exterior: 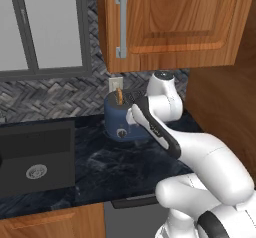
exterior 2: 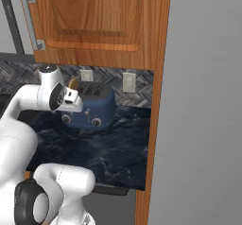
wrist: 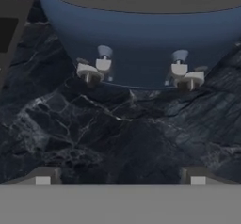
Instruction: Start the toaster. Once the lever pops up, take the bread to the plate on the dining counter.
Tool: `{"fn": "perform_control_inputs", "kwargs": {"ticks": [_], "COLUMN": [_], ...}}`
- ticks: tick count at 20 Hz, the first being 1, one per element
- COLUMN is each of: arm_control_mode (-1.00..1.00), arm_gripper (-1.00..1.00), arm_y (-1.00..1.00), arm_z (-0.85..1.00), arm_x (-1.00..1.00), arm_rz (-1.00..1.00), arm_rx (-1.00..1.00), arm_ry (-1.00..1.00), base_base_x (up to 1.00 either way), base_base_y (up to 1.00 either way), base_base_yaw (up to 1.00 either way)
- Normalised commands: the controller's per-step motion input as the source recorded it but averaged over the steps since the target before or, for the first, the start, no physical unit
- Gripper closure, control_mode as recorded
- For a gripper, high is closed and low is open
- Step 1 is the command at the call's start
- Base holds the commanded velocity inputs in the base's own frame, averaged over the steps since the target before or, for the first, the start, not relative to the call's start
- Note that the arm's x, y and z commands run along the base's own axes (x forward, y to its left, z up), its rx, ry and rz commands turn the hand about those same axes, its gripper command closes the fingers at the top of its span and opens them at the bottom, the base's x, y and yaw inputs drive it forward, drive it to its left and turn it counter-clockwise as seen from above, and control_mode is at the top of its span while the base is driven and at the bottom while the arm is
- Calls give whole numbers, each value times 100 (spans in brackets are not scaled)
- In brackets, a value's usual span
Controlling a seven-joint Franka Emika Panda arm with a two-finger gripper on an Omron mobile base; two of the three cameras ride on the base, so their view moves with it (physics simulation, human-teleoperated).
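Squat dark-blue toaster (exterior: pixel 121 119) standing on the black veined bench (exterior: pixel 100 167), backed against the herringbone wall just below a white outlet (exterior: pixel 115 84). Golden-brown bread (exterior: pixel 119 96) poking upright from a top slot at the toaster's left end, as seen from the left base view; same slice peeking out beside the robot's wrist in the right base view (exterior 2: pixel 72 83). Two round silver knobs and small white levers (wrist: pixel 103 64) on the toaster's front face, left lever and right lever (wrist: pixel 179 68) both visible from the hand camera.

Gripper (wrist: pixel 120 178) hovering in front of the toaster's front face and above the bench, jaws spread wide, nothing between them. Fingertips (wrist: pixel 43 177) straddling a span clearly wider in the hand view than the gap between the two levers, with bare bench between them and the toaster. Toaster lying straight ahead of the jaws along the hand's line of sight, its long axis running crosswise to that line, so both levers sit about equally far off. Likely step in hand: lining up on a lever to press it down.

Dark sink (exterior: pixel 36 154) to the toaster's left, wooden cabinet (exterior: pixel 175 22) overhead, tall wooden panel (exterior 2: pixel 158 101) to the toaster's right.
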Motion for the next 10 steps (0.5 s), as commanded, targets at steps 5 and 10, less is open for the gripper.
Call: {"fn": "perform_control_inputs", "kwargs": {"ticks": [5, 10], "arm_control_mode": [-100, -100], "arm_gripper": [-100, -100], "arm_y": [0, 0], "arm_z": [-15, -13], "arm_x": [20, 23], "arm_rz": [0, 0], "arm_rx": [0, 0], "arm_ry": [-1, -8], "base_base_x": [0, 0], "base_base_y": [0, 0], "base_base_yaw": [0, 0]}}
